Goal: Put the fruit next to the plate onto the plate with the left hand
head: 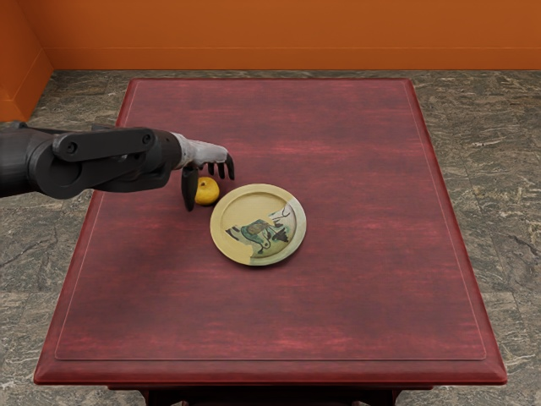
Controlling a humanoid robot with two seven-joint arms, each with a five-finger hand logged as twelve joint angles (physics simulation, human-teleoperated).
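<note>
Grey left hand [206, 166] above fruit [209, 192]

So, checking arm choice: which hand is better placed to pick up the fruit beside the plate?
Left. The left hand hangs over the fruit, fingers spread around it, just left of the plate. The right arm is out of view.
</note>
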